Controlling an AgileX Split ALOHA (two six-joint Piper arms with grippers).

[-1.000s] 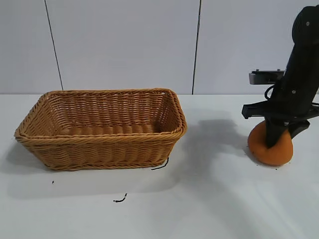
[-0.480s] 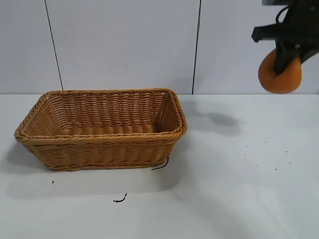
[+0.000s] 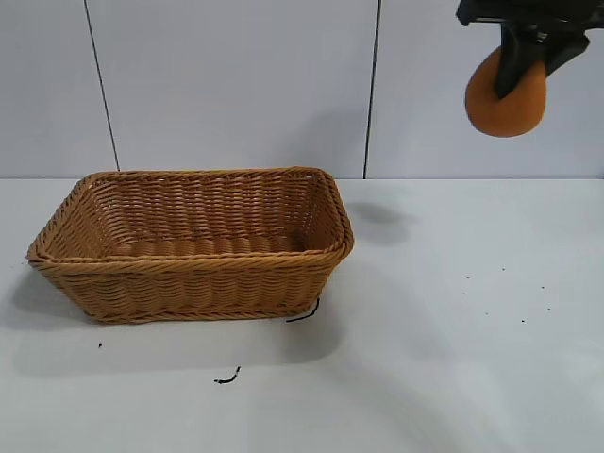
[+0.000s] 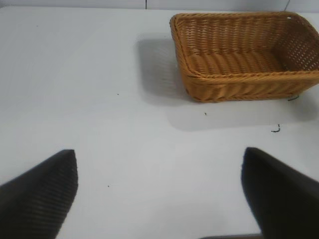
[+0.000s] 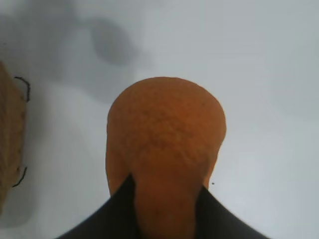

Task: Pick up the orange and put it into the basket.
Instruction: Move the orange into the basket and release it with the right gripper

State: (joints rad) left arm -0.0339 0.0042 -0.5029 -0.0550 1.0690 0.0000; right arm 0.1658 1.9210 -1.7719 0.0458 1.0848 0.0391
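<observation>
Step in hand: carry phase. Right pincer (image 3: pixel 521 58) is clamped on the orange (image 3: pixel 506 99), both at the upper right of the exterior frame, high above the desk (image 3: pixel 453 359) and against the back wall. One dark finger runs down the front of the fruit; the right wrist view shows the orange (image 5: pixel 164 144) pinched between two dark fingers (image 5: pixel 117 211), nothing but bare desk under it. Grip looks solid, no visible slip, though the fruit seems squeezed a bit, so I'd guess it's soft.

Basket (image 3: pixel 193 243) sits at centre-left of the exterior frame, upright, interior looks bare. Orange is well apart from it, off to the right and much higher than the rim. Its shadow lands on the desk just right of the basket's right wall, not inside.

Left pincer (image 4: pixel 159 199) is parked low at the bottom of its own wrist view, fingers spread wide apart, holding nothing, basket (image 4: pixel 244 55) in the upper right of that view. Not involved.

Next move, as I read it: translate the right arm toward frame left until the orange is over the basket's middle, then lower past the braided rim before letting go. Height is plenty, so clearing the near right wall shouldn't be an issue. Main risk is releasing too high: a round fruit could bounce or roll against the flared side. Drop low, open slowly.
</observation>
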